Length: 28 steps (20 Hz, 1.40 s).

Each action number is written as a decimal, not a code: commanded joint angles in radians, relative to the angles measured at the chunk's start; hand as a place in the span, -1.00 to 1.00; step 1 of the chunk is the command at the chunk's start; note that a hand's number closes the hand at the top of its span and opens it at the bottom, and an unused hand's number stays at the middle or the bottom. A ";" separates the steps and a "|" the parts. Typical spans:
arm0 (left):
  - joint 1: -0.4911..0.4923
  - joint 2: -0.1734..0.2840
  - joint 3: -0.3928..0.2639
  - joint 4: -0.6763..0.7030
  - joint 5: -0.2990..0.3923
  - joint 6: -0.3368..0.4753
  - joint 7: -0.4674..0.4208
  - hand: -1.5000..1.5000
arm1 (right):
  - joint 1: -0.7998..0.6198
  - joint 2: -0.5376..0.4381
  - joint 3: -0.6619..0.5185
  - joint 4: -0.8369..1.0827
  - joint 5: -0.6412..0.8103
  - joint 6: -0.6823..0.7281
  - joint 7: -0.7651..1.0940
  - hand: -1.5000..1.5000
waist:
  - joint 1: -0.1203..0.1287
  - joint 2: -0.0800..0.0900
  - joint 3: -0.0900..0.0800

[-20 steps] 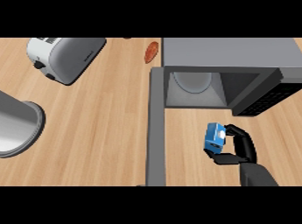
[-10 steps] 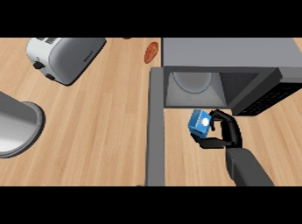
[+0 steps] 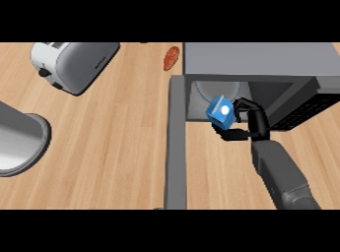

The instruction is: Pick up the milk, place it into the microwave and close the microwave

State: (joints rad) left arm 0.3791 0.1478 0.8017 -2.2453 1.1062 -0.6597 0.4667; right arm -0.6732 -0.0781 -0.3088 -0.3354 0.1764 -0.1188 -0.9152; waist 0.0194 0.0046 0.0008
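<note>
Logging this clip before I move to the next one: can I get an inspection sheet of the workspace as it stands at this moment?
Surface: wooden counter.
Job's things: blue milk carton held at the mouth of the microwave; the microwave door stands open, and a plate shows inside.
Clutter: toaster at upper left; large grey metal pot at the left edge; small reddish-brown item beside the microwave, too small to identify.
Hands: right hand curled round the milk carton; left hand not in view.
Cables: nothing seen.
Surroundings: nothing seen beyond the counter.
</note>
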 commanded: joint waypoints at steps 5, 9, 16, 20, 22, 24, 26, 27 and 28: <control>-0.042 0.017 -0.004 0.032 -0.020 -0.006 0.008 -1.00 | -0.186 -0.094 -0.033 0.123 0.004 -0.038 0.091 1.00 | 0.029 0.015 0.002; -0.050 -0.026 -0.032 0.036 -0.050 -0.050 -0.003 -1.00 | -0.245 -0.151 -0.033 0.153 0.006 -0.009 0.164 1.00 | 0.036 0.017 0.002; -0.129 0.026 -0.055 0.063 -0.044 -0.020 -0.001 -1.00 | -0.305 -0.194 0.008 0.182 0.074 -0.201 0.211 1.00 | 0.074 0.040 0.003; -0.152 0.055 -0.044 0.102 -0.050 -0.022 -0.002 -1.00 | -0.331 -0.224 -0.014 0.192 0.061 -0.238 0.228 1.00 | 0.095 0.053 0.004; -0.158 0.041 -0.046 0.096 -0.067 -0.023 -0.009 -1.00 | -0.325 -0.256 0.004 0.205 0.083 -0.230 0.230 1.00 | 0.092 0.051 0.004; -0.154 0.051 -0.057 0.126 -0.044 -0.042 -0.004 -1.00 | -0.331 -0.262 -0.018 0.205 0.062 -0.242 0.235 1.00 | 0.106 0.059 0.004; -0.191 0.080 -0.056 0.095 -0.055 0.004 0.005 -1.00 | -0.337 -0.259 -0.005 0.215 0.076 -0.252 0.242 1.00 | 0.109 0.066 0.007; -0.177 0.066 -0.066 0.111 -0.054 -0.035 0.000 -1.00 | -0.348 -0.264 -0.007 0.215 0.075 -0.263 0.249 1.00 | 0.118 0.064 0.005; -0.182 0.072 -0.053 0.108 -0.041 -0.021 -0.006 -1.00 | -0.332 -0.297 -0.011 0.214 0.072 -0.260 0.240 1.00 | 0.119 0.065 0.006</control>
State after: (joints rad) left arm 0.2100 0.2108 0.7479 -2.1438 1.0587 -0.6780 0.4657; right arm -0.9925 -0.3005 -0.3258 -0.1224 0.2326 -0.3689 -0.6838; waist 0.1256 0.0570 0.0061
